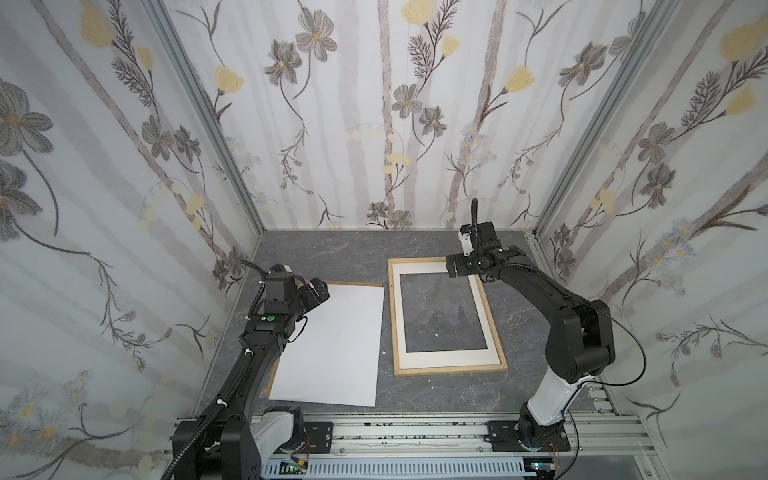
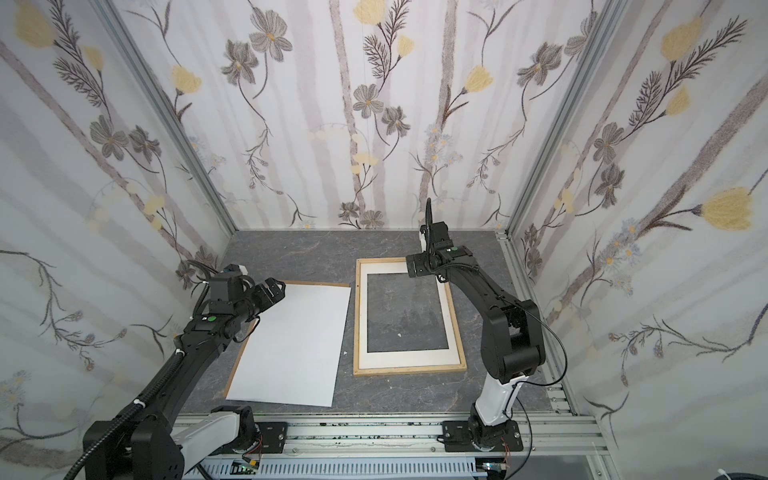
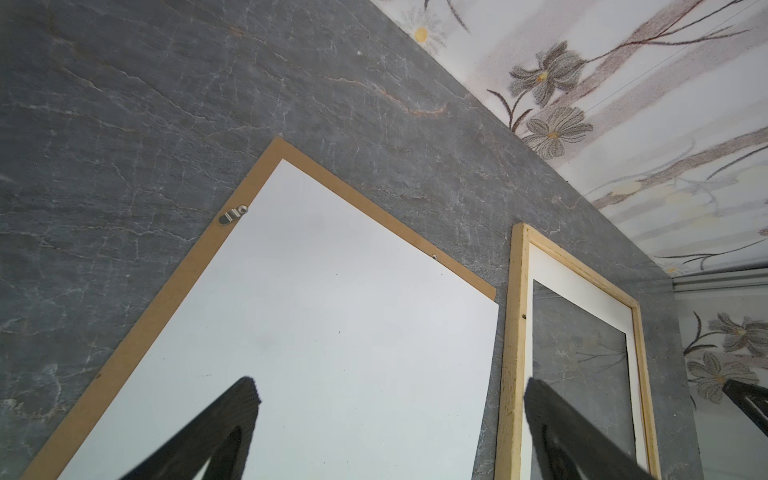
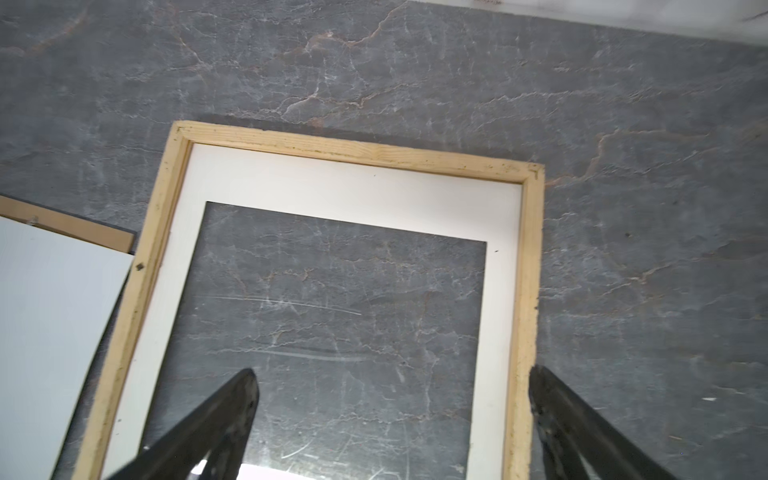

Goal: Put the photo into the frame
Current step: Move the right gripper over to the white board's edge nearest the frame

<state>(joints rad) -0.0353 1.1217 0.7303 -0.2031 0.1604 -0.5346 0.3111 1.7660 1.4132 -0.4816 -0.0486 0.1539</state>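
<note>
The photo (image 1: 332, 345) (image 2: 295, 345) lies white side up on the left of the table, resting on a brown backing panel (image 1: 353, 284). The light-wood frame (image 1: 451, 370) (image 2: 409, 370) lies flat to its right, with a white windowed mat (image 1: 449, 357) inside it. My left gripper (image 1: 321, 293) (image 3: 388, 386) hovers open over the photo's (image 3: 311, 332) far left corner and holds nothing. My right gripper (image 1: 454, 267) (image 4: 392, 378) hangs open above the far right corner of the frame (image 4: 353, 149), also empty.
Grey marbled tabletop (image 1: 332, 253) enclosed by floral walls on three sides. A metal turn clip (image 3: 232, 215) sticks out of the backing panel's (image 3: 166, 299) edge. The arm bases sit on an aluminium rail (image 1: 415, 432) along the near edge.
</note>
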